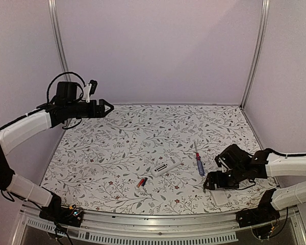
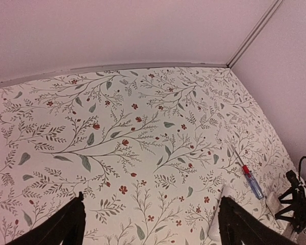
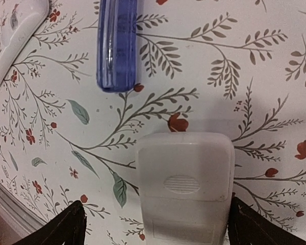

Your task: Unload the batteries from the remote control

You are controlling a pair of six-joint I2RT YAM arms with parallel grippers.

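The white remote control (image 1: 166, 166) lies slantwise on the floral table, recess side up. Two tiny batteries, one red and one dark blue, lie on the table just left of it, outside the remote. My right gripper (image 1: 211, 182) is low and open, its jaws either side of a flat white cover plate (image 3: 183, 184) that lies on the table. The remote's end shows at the top left of the right wrist view (image 3: 15, 35). My left gripper (image 1: 106, 108) is open and empty, held high at the far left. Part of the remote shows by its right finger (image 2: 215, 217).
A red-and-blue-handled screwdriver (image 1: 199, 163) lies right of the remote; its blue handle (image 3: 117, 43) is just beyond the plate, and it also shows in the left wrist view (image 2: 250, 178). Purple walls enclose the table at the back and sides.
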